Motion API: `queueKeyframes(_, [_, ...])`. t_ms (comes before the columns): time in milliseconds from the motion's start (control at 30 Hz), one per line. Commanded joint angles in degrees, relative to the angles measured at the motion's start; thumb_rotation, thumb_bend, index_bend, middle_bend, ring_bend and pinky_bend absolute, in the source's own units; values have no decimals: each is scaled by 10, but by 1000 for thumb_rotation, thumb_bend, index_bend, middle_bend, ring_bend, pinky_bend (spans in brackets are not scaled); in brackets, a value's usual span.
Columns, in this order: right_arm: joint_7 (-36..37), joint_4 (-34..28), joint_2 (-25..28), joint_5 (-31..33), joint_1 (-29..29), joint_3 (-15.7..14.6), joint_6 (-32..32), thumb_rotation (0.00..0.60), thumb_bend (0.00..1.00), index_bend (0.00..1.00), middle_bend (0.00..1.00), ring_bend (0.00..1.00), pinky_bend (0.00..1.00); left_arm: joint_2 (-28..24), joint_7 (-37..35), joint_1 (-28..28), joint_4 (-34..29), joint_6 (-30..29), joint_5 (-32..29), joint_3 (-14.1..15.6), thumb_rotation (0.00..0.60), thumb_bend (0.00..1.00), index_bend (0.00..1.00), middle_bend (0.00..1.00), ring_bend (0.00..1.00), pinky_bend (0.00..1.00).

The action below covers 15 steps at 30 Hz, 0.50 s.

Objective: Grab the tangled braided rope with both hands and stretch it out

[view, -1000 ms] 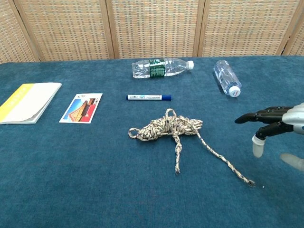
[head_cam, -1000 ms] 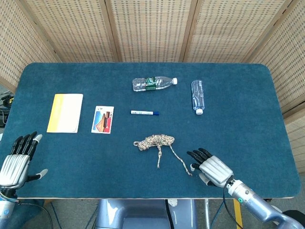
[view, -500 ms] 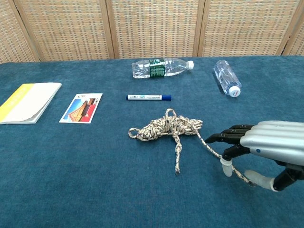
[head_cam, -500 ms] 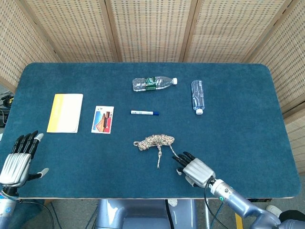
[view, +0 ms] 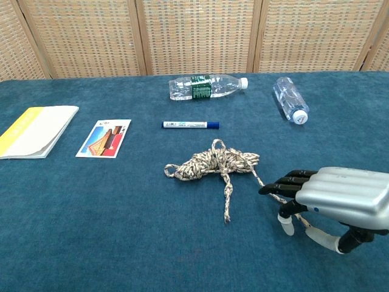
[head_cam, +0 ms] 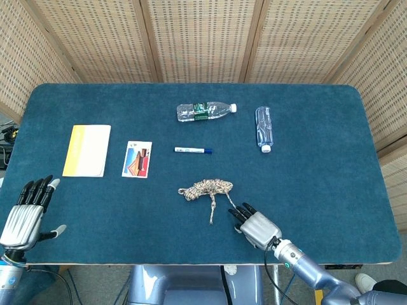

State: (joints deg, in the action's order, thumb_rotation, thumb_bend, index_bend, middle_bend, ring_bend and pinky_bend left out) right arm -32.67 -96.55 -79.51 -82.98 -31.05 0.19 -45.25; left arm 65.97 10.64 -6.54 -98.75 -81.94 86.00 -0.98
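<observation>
The tangled braided rope lies in a beige bundle at the table's middle front, also in the chest view as the rope. A short tail points toward me and a long tail runs right, under my right hand. That hand lies palm down over the long tail with its dark fingers stretched toward the bundle and its thumb below the tail; nothing is gripped. My left hand shows only in the head view, at the front left edge, fingers apart and empty, far from the rope.
A blue marker lies just behind the rope. Two clear bottles lie further back. A picture card and a yellow booklet lie on the left. The table's front edge runs close under my right hand.
My right hand has slid left along the front of the table and now covers the long tail's end. The left hand has barely shifted. The rope has not moved.
</observation>
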Motion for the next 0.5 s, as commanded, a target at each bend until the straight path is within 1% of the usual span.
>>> queueKeyframes(33, [-26,8,-3,11,2,-5,-9,600,599,391,0,0,0,0,0,0,0,-1,1,0,600,147,0,0,0,0])
queueKeyframes(200, [-44,12,-1,33,5,-6,-21,600,599,391,0,0,0,-1,-1,-1,-1,1,-1,0,600,147,0,0,0,0])
queueKeyframes(500, [-67,22,6,82,5,2,-39,600,599,391,0,0,0,-1,-1,-2,-1,4,-1,2,600,147,0,0,0,0])
